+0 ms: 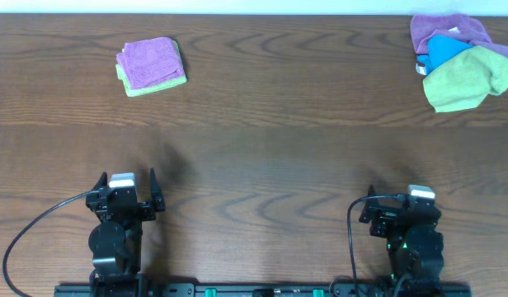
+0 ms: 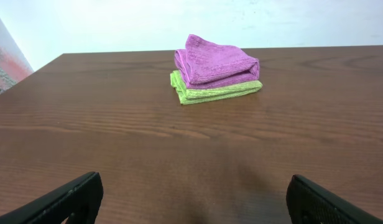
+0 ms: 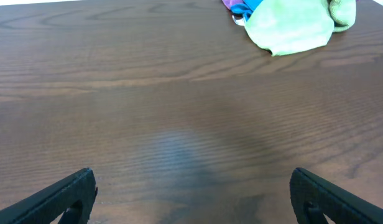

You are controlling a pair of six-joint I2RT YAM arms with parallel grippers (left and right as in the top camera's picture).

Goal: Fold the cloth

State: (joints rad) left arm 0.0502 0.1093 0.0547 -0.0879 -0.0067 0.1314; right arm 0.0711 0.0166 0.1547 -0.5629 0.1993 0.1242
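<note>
Jaws of the left gripper (image 2: 194, 180) stand fully apart and hold nothing. Well ahead of it, slightly right of its centre line, the square magenta-purple terry cloth (image 2: 216, 62) lies folded into a compact pad. It sits on a folded lime-green microfibre cloth (image 2: 210, 92) on the dark wood-grain table (image 2: 179, 143). The fold appears done. One upper corner stands proud, so the layers may spring open if nudged.

The right gripper (image 3: 191, 186) is likewise spread wide and empty. Far ahead and to its right sits a loose heap: a crumpled lime-green cloth (image 3: 291, 28), a bright blue cloth (image 3: 244, 7) and a lavender-purple cloth (image 1: 439, 29).

Hazards, as judged:
- A careless reach by the left arm could drag both stacked cloths together.
- The lavender cloth could be mistaken for the task piece, given the similar hue.
</note>
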